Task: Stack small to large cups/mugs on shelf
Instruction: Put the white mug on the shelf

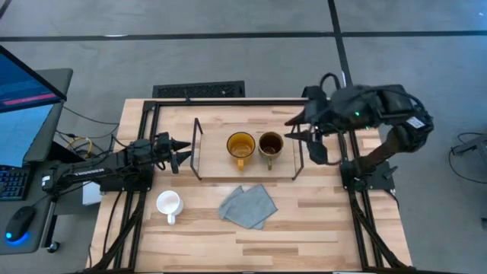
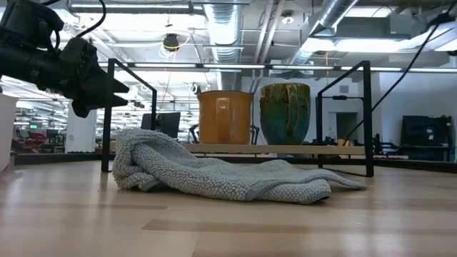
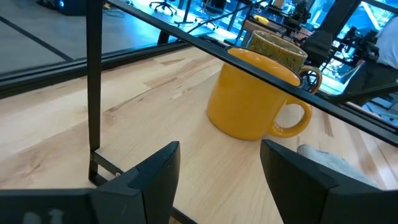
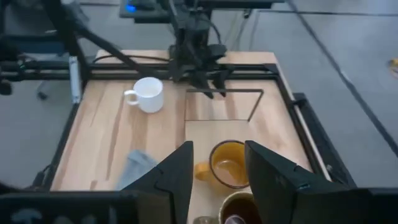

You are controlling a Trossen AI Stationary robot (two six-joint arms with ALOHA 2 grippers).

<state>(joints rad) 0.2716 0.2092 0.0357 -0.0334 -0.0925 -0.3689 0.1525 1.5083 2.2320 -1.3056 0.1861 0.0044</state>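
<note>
So we count two of three mugs placed. On the low light-wood shelf w/ thin black wire ends (image 1: 217,169) sit the yellow-amber glazed mug (image 1: 240,145) and, just beside it on the right arm's side, the olive-brown mug w/ dark inside (image 1: 271,143); both upright, handles toward the table's front. The shelf's left-arm end is bare wood, room for one more.

What's left, as we judge it: the small white handled mug (image 1: 168,203), standing upright on the bigger wooden tabletop (image 1: 319,221), off the shelf, near the front-left corner. Small-to-large order would put it in that bare slot next to the yellow one, so approx. two-thirds done.

Left gripper (image 1: 183,153) hovers just outside the shelf's left wire end, fingers spread, nothing between them; wrist view looks past them at the yellow mug. We'd guess this arm takes the white mug, being nearest.

Right gripper (image 1: 304,129) hangs above the shelf's right end, near the olive-brown mug, fingers apart and empty.

Crumpled grey-blue cloth (image 1: 248,205) lies on the tabletop in front of the shelf, apart from the white mug, not in its way.
</note>
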